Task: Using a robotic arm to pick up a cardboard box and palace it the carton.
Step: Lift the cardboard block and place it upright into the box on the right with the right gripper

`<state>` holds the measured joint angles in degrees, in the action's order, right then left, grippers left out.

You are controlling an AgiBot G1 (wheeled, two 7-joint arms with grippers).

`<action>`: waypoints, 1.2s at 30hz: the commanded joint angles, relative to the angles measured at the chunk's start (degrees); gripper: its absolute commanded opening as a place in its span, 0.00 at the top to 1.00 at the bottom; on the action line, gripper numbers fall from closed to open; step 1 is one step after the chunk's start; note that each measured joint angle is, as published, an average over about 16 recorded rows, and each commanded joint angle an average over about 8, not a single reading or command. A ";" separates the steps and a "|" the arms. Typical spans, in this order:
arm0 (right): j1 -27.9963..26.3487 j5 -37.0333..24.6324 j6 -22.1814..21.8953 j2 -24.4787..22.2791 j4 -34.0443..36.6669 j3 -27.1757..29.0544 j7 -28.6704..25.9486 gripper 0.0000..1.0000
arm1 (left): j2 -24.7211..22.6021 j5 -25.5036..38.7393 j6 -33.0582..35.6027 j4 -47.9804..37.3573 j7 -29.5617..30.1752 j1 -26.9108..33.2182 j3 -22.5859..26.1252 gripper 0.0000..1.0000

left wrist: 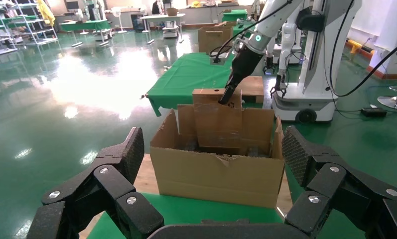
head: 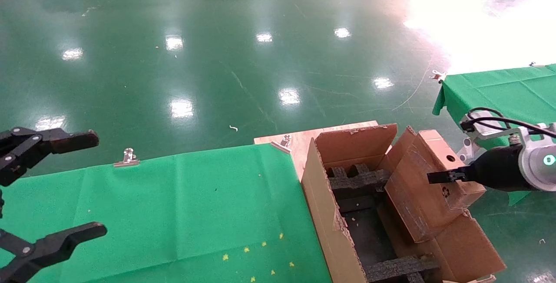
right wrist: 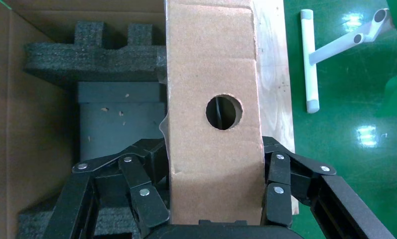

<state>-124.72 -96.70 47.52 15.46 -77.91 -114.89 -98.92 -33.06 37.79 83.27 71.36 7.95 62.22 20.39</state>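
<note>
The carton (head: 347, 213) stands open at the bench's (head: 173, 205) right end, foam (head: 356, 179) lining it. The cardboard box (head: 434, 183) hangs tilted over its right flap, likely angled to clear the rim. The right gripper (right wrist: 216, 194) is clamped on its sides. The left gripper (head: 52, 192), spread wide and empty, idles over the bench's left edge.

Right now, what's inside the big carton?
Inside the carton: black foam inserts at both ends, dark floor between. The cardboard box, held by the right hand, hides the far side.
</note>
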 commanded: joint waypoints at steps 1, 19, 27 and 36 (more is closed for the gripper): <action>0.51 -0.79 -0.79 0.30 -0.02 -0.26 -1.10 1.00 | 0.00 0.00 0.00 0.00 0.00 0.00 0.00 0.00; 8.48 -3.61 -9.52 2.75 0.30 -3.30 -8.08 1.00 | 0.00 0.00 0.00 0.00 0.00 0.00 0.00 0.00; 12.83 -6.79 -14.33 4.49 0.76 -4.71 -12.58 1.00 | 0.00 0.00 0.00 0.00 0.00 0.00 0.01 0.00; 16.98 -9.10 -17.50 6.82 1.51 -5.89 -16.41 1.00 | 0.00 -0.01 0.00 0.00 0.00 0.00 0.01 0.00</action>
<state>-107.79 -105.65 30.13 22.23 -76.20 -120.76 -115.21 -33.06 37.78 83.27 71.36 7.94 62.22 20.40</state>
